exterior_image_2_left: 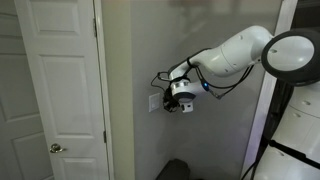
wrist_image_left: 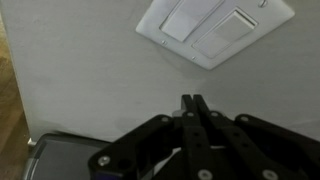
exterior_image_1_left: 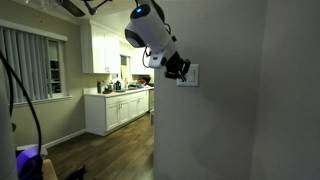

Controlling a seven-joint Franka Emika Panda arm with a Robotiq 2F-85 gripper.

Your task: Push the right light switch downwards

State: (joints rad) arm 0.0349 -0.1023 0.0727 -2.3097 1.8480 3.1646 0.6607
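A small white wall plate [wrist_image_left: 168,43] with two tall white rocker paddles sits on the grey wall; it also shows in both exterior views [exterior_image_1_left: 190,76] [exterior_image_2_left: 153,103]. In the wrist view the right light switch [wrist_image_left: 238,31] is the lower-right paddle, beside the identical left paddle [wrist_image_left: 190,16]. My gripper [wrist_image_left: 193,100] is shut and empty, its black fingertips together, pointing at the wall just short of the plate. In both exterior views the gripper [exterior_image_1_left: 178,69] [exterior_image_2_left: 180,101] is right by the plate and in one partly covers it. I cannot tell whether it touches.
The wall's corner edge [exterior_image_1_left: 155,110] runs close beside the plate, with a kitchen [exterior_image_1_left: 118,105] beyond it. A white door [exterior_image_2_left: 60,90] stands to the left of the plate. A dark object [wrist_image_left: 65,160] lies low near the floor.
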